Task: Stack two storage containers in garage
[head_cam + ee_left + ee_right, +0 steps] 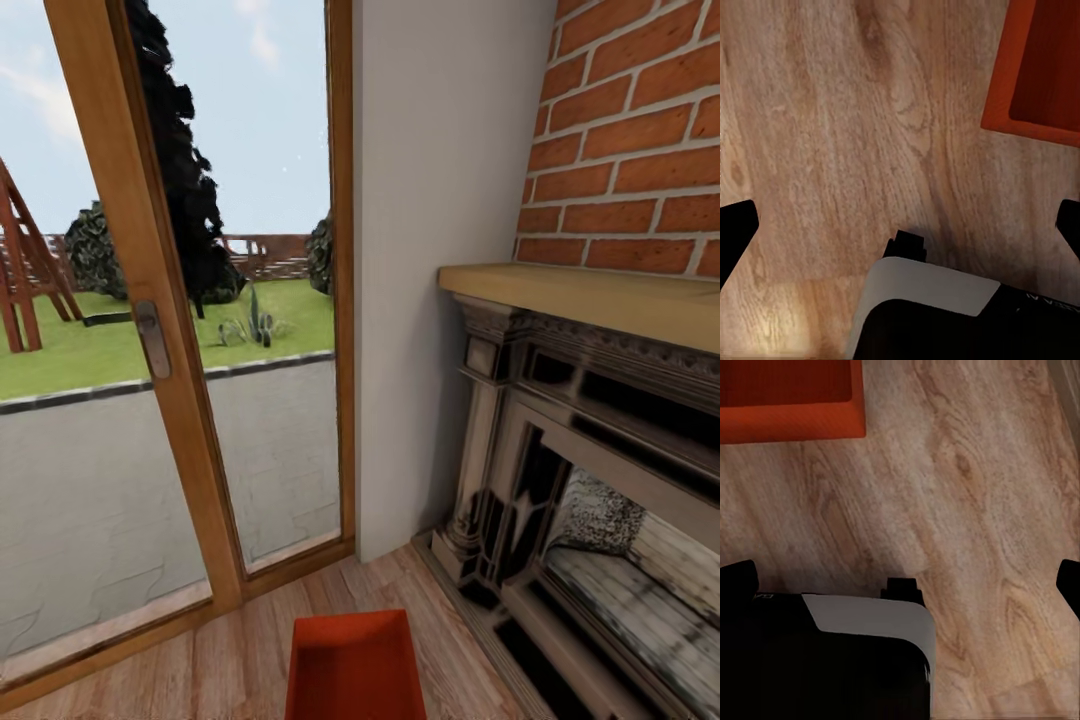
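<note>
Living room corner, seen from the head camera. Orange-red storage container (355, 665) on the light wood plank floor (240, 660) at 6 o'clock, open top up, near edge cut off by the frame. Only one container in sight. At 9 to 12 o'clock, wood-framed glass door (150, 300) with a grey metal handle (153, 338); beyond the glass, paved patio, lawn, dark tree, a wooden fence. At 12 o'clock, plain white wall strip (440, 200) between door and fireplace. At 3 o'clock, fireplace (600, 480): red brick above, pale wooden mantel shelf (590, 300), dark carved stone surround below, pale ash-like bed inside the opening. Container just beside the fireplace base, not touching it, standing well short of the door sill.

Left wrist view: left gripper (907, 221) spread wide, dark fingertips (735, 225) at opposite edges, nothing between them, hanging over bare planks (832, 135). Corner of the container (1042, 67) near the far fingertip, apart from it. White-and-black robot body (945, 315) underneath.

Right wrist view: right gripper (907, 581) likewise released and empty, fingertips (739, 577) far apart over the planks (967, 510). Container wall and rim (791, 401) beyond one fingertip, no contact. Same white-and-black body (832, 660) below.
</note>
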Robot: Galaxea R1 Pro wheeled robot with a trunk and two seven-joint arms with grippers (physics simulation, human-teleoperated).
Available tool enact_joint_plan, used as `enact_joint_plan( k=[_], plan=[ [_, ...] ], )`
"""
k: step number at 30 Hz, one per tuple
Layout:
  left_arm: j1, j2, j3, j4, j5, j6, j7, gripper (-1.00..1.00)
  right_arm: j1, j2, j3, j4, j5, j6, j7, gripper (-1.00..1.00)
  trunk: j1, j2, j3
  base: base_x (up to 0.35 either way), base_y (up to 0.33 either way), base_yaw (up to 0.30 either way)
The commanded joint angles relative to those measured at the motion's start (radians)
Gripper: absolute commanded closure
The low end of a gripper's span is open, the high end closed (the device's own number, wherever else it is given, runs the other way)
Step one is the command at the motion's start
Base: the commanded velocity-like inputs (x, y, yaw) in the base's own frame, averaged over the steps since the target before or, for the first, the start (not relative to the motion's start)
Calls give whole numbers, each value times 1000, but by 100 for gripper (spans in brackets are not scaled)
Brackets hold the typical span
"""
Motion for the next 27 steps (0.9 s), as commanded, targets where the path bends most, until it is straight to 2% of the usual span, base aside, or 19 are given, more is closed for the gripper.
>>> enact_joint_plan(
  k=[1, 14, 21, 27],
  plan=[
    [0, 0, 2, -1, 6, 5, 2, -100, 0, -1, 8, 0, -11, 1, 0, -100, 0, -1, -3, 0, 0, 0],
    [0, 1, 4, 23, 12, -14, -3, -100, 0, 0, 8, 4, -11, 4, 0, -100, 0, -1, -24, 0, 0, 0],
    [1, 1, 5, 66, 14, -17, -5, -100, 0, 0, 10, 121, -11, -8, 8, -100, 0, -1, -35, 0, 0, 4],
    [1, 3, 2, 119, 7, -18, -6, -100, 0, 0, 10, 206, -8, -65, 9, -100, 0, -1, -45, 0, 0, 67]
  ],
)
